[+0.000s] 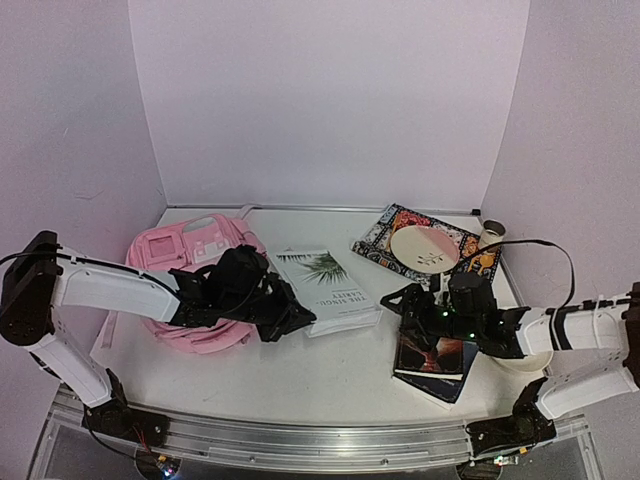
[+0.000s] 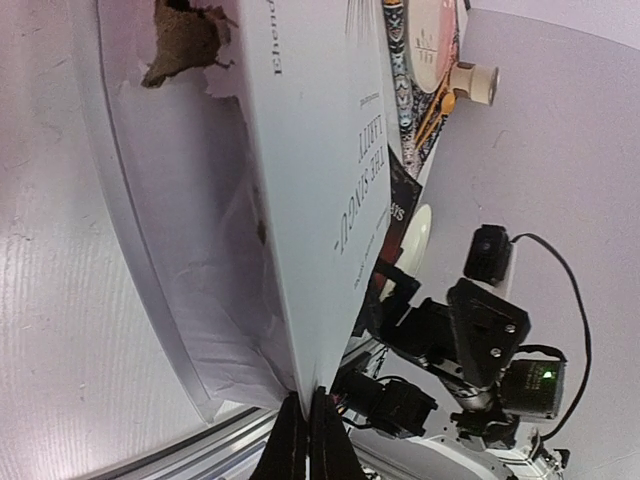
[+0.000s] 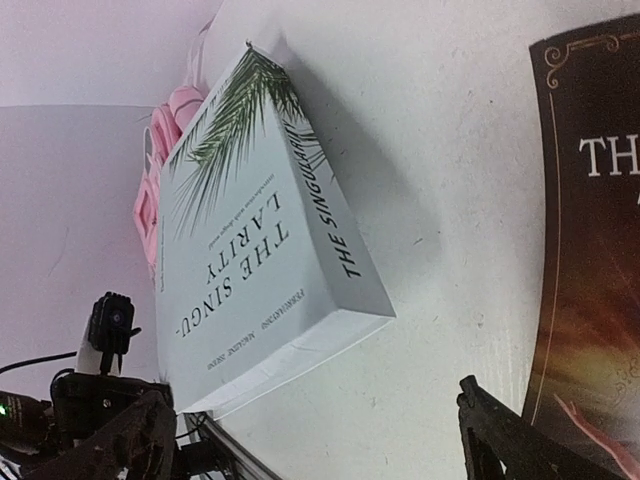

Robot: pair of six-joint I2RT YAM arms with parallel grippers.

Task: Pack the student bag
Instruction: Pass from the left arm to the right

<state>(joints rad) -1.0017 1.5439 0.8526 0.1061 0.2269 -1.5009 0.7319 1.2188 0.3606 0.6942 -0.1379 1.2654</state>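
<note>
Left gripper [image 2: 303, 440] is pinched shut at a corner of the white book [image 2: 300, 150]; I cannot tell if it has caught it. Picking up this thick, flat book looks like the step. Next it needs a firm hold and a lift to the bag [image 1: 190, 250], soft, pink and lumpy, just beside it on the left. Right gripper [image 1: 408, 300] gapes wide by a dark book [image 1: 435, 365].

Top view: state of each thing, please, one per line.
student bag: lying down, zipped or not unclear.
white book: closed, tilted, cover up.
dark book: closed, flat.
plate: resting on patterned placemat.
left gripper: shut at white book's corner.
right gripper: open, empty.
</note>
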